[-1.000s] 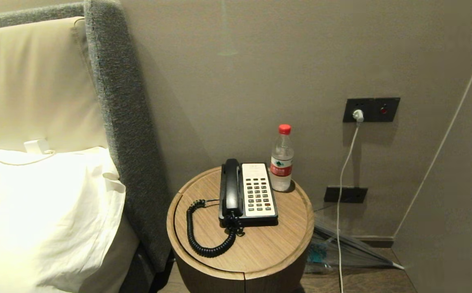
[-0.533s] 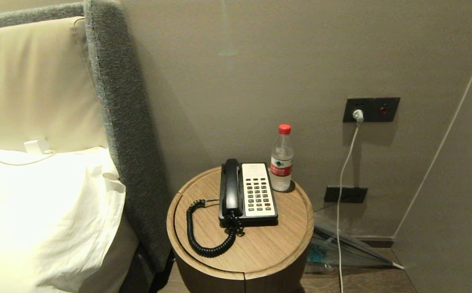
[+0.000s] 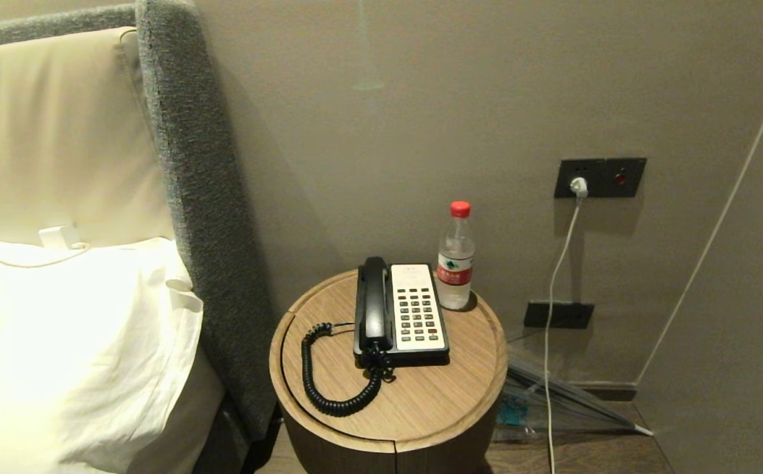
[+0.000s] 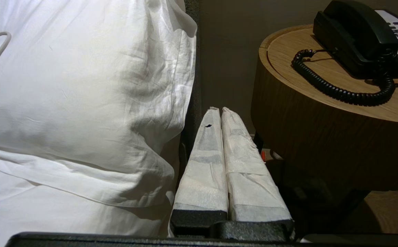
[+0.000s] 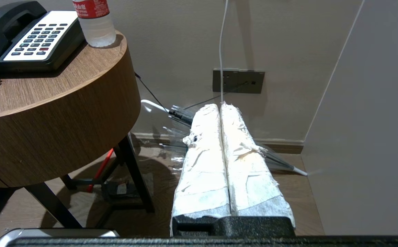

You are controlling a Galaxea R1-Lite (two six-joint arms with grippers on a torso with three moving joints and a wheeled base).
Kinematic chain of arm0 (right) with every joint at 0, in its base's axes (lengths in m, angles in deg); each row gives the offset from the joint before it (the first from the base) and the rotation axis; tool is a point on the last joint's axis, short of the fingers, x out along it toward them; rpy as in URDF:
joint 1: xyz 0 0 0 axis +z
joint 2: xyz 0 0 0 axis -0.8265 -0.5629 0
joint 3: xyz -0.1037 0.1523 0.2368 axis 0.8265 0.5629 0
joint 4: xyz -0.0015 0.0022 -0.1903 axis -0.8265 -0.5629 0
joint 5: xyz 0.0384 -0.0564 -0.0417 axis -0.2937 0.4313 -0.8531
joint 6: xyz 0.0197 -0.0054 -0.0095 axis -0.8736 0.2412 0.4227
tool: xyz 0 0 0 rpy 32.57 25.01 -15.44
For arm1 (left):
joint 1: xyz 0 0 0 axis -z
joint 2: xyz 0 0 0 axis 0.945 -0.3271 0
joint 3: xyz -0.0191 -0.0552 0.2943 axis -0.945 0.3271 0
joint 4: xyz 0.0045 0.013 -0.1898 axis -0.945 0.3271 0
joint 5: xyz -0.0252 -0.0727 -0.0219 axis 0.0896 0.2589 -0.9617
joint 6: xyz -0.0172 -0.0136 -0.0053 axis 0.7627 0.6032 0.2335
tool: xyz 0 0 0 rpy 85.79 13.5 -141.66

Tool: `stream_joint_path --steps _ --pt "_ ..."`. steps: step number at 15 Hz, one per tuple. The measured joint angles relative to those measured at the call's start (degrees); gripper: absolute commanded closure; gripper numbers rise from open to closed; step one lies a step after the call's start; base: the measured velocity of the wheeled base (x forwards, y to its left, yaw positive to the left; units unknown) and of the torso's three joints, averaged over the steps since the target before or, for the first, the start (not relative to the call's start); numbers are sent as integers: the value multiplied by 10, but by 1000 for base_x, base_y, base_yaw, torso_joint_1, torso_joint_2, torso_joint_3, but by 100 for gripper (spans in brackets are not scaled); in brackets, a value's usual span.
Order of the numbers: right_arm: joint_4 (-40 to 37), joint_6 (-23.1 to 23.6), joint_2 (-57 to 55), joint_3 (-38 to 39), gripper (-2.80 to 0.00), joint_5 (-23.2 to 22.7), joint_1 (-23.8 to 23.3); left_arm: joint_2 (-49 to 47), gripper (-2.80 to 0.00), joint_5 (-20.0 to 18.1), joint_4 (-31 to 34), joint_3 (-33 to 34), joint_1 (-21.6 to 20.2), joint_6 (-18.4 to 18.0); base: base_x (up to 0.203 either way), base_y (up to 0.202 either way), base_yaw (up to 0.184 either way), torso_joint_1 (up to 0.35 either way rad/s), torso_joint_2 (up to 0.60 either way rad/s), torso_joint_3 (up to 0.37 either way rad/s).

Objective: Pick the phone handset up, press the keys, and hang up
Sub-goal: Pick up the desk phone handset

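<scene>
The phone handset lies in its cradle along the left side of the phone base, which sits on the round wooden bedside table with a water bottle just beside its far right corner. The coiled cord loops out over the tabletop toward the bed. Neither arm shows from the head camera. The left gripper hangs low between the pillow and the table, its 2 padded fingers pressed together, empty. The right gripper is likewise closed and empty, low beside the table. The task looks unstarted; the next move calls for a gripper to rise, spread its fingers and straddle the handset's middle
</scene>
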Motion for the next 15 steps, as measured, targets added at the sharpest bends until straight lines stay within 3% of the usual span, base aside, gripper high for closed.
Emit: stream_joint_path --steps 15 --pt "0 0 0 0 0 0 0 0 0 -1 -18 6 0 8 0 0 0 2 3 -176"
